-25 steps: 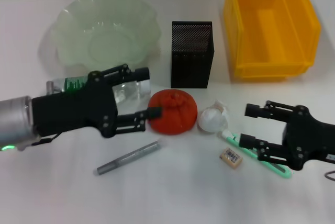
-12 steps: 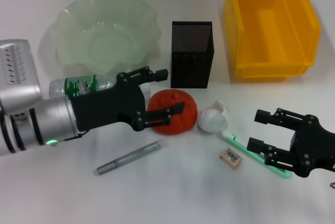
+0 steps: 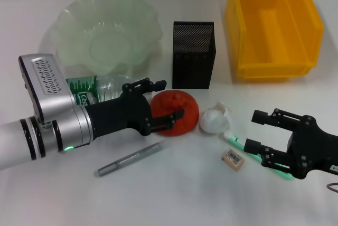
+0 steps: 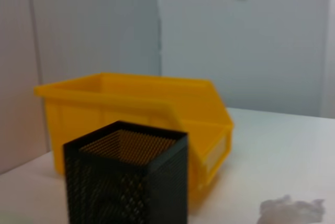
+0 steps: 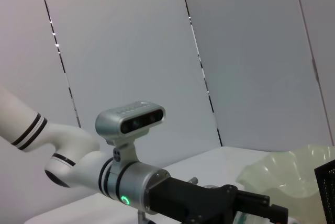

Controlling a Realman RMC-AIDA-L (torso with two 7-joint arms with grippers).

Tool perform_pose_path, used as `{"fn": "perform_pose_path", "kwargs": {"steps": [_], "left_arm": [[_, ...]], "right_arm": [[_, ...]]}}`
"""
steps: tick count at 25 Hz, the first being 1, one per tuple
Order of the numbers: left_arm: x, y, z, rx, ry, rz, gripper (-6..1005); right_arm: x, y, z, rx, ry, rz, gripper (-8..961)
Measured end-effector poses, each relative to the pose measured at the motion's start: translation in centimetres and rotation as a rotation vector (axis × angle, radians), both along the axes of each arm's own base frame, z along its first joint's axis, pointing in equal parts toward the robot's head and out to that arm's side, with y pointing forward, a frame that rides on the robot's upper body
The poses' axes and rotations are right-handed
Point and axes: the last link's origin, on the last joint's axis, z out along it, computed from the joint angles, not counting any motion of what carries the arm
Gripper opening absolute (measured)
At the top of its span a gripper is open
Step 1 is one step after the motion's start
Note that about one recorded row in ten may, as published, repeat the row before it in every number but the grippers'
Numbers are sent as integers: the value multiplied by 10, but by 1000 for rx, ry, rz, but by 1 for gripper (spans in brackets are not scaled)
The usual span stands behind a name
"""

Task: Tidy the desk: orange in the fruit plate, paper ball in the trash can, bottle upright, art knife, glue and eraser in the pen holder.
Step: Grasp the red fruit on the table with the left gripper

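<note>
- Left gripper [image 3: 168,99]: fingers spread, straddling the orange [image 3: 178,111].
- Bottle [image 3: 95,90] lies on its side behind the left arm.
- Right gripper [image 3: 256,130]: fingers apart, above green knife [image 3: 252,153], near eraser [image 3: 233,158].

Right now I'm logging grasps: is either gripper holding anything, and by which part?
Nothing is held. The left gripper is open, its fingers either side of the orange but not closed on it. The right gripper is open, above the table.

white table [image 3: 174,194], orange [image 3: 182,111], eraser [image 3: 233,159]
</note>
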Motion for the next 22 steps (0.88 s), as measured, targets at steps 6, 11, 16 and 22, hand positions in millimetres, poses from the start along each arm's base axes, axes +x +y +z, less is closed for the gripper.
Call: {"fn": "perform_pose_path", "kwargs": {"steps": [6,11,16,22], "left_arm": [[-4,3,0,24,5,42,760],[-7,2,-2,20,15,53,722],[-7,0,-3,12,20,50,684],[-9,-1,-3,16,15,60,640]], "right_arm": [[-1,0,-1,-2,2,1,674],[-1,0,-1,-2,2,1,673],[-1,0,-1,-3,2,1,673],[-1,0,-1,-3,2,1,673]]}}
